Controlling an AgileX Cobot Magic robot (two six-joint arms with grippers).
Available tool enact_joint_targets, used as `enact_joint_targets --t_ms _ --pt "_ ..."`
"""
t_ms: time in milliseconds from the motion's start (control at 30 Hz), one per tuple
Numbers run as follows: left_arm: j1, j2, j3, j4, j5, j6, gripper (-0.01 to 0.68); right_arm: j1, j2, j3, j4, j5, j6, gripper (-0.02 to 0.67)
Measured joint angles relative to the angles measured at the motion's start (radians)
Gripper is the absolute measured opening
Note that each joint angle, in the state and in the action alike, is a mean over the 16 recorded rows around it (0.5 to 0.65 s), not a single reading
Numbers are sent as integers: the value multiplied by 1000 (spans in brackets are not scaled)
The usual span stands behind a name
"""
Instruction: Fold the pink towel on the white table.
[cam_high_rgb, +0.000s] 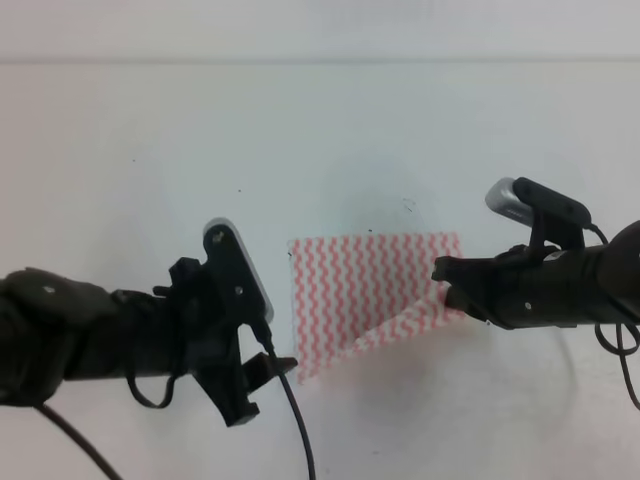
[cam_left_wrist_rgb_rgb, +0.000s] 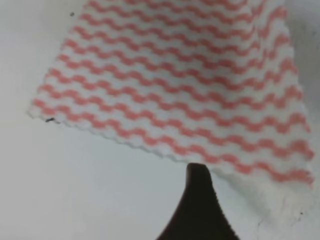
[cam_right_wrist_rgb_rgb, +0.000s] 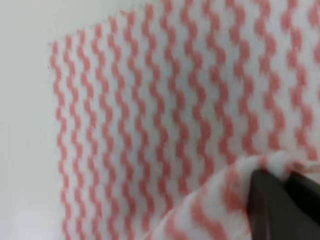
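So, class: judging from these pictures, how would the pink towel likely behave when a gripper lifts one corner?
Probably floppy: the pink towel bends diagonally where the right gripper lifts its corner, while the rest stays flat on the white table. It looks thin, so likely light. Unlikely to roll or break.

towel (cam_high_rgb: 360, 285) on table (cam_high_rgb: 130, 130) ctr, left pincer (cam_high_rgb: 268, 372) at its left, right pincer (cam_high_rgb: 452, 285) at right edge

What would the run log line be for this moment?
stage: fold starting | right hand: shut on pink towel, corner lifted | left hand: beside towel, not gripping | white table
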Motion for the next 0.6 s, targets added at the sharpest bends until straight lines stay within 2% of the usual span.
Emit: enact_joint_targets --t_ms 300,600 --pt "-1 101 0 -94 31 151 482 0 0 -1 -2 0 0 -17" --pt "-23 174 -1 -152 -20 262 480 0 -2 -1 -6 0 0 -16"
